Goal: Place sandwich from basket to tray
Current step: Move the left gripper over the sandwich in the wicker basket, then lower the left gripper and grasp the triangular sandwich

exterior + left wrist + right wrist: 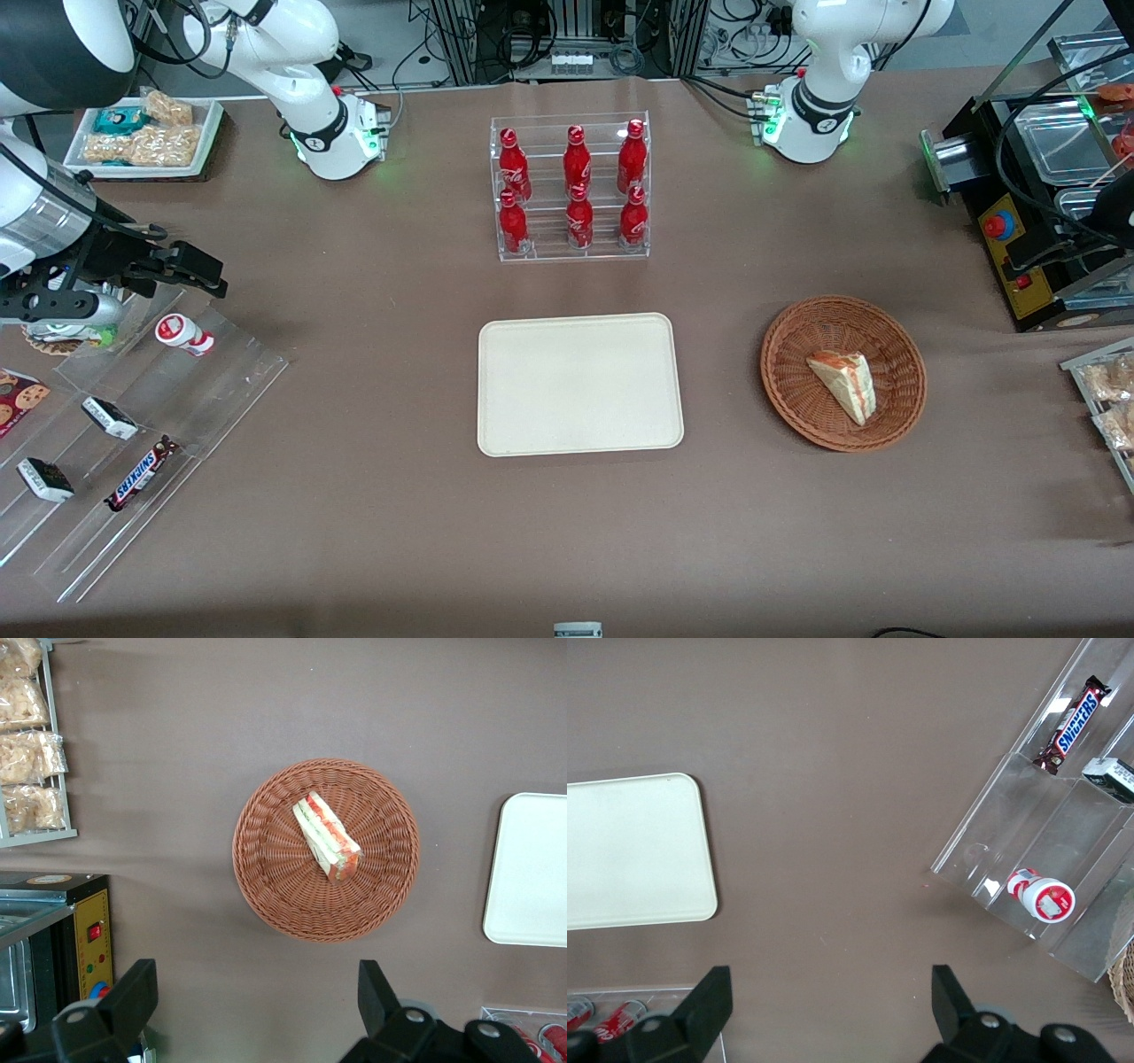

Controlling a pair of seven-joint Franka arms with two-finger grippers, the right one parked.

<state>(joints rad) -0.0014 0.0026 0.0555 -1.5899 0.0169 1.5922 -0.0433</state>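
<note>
The table [372, 532] carries all task items. The tray [580, 384] lies bare near its middle, nearer the front camera than the bottle rack [571, 188]. The basket [797, 403] sits beside the tray, toward the working arm's end, apart from it. The sandwich [843, 384] lies in the basket, roughly central, filling edge showing.

The tool [257, 1001] hangs high above the table near the basket with its fingers [133, 997] spread wide, holding nothing.

Step in hand, as judged: approach and grasp.
1. Centre the tool over the sandwich.
2. Rotate the fingers to straddle the two flat bread faces.
3. Descend inside the basket rim.
4. Close gently; the wedge likely compresses easily.
</note>
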